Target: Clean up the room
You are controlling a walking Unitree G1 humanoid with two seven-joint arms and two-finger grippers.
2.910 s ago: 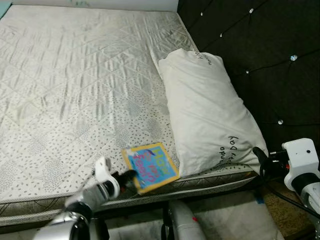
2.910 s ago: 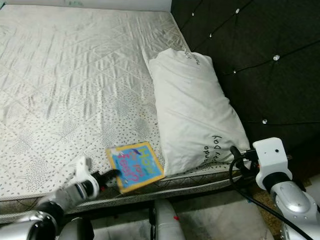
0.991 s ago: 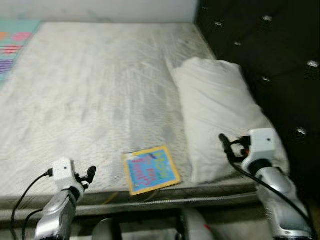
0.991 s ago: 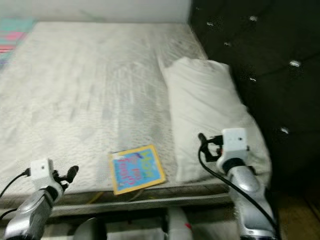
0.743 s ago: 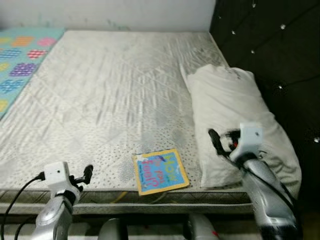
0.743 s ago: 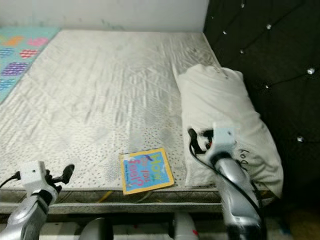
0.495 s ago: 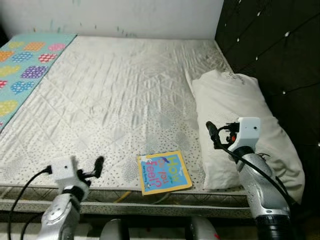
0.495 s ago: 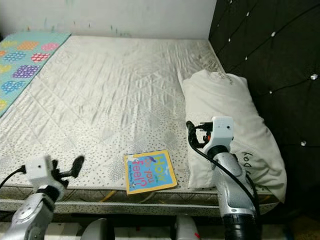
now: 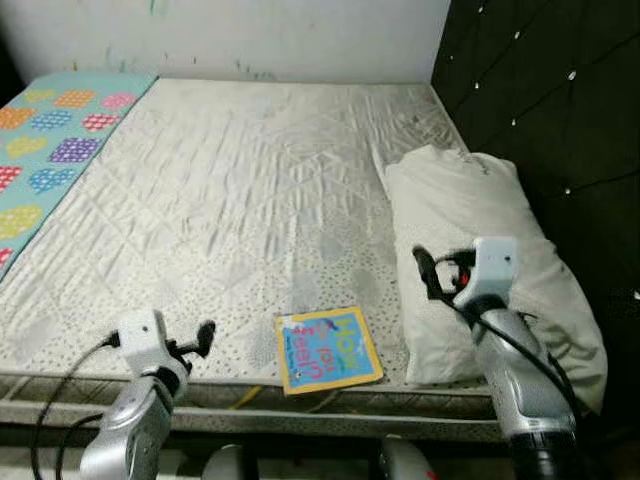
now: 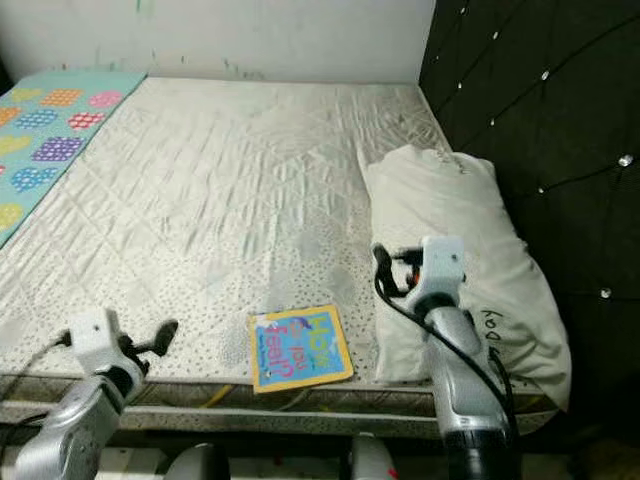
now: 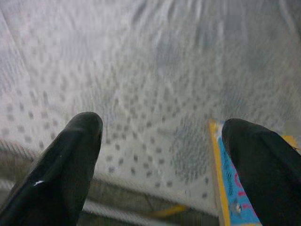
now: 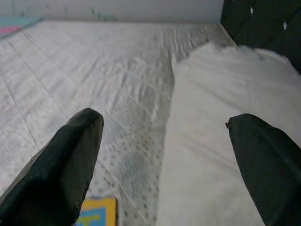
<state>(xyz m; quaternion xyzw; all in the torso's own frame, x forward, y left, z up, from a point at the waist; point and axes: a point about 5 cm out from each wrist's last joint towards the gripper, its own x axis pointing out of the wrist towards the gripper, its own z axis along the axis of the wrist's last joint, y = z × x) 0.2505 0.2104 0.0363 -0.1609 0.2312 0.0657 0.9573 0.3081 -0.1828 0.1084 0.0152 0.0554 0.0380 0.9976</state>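
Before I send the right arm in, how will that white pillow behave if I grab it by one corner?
The pillow looks soft and creased, so it will likely sag and fold rather than lift stiffly. It is probably light for its bulk. Its loose cover may bunch in the jaws of the right gripper, so grip deep.

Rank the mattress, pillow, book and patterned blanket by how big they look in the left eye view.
1. mattress
2. pillow
3. patterned blanket, partly cut off by the picture's edge, so its rank against the pillow is unsure
4. book

The book cover reads "How"; pillow writing reads "Day".
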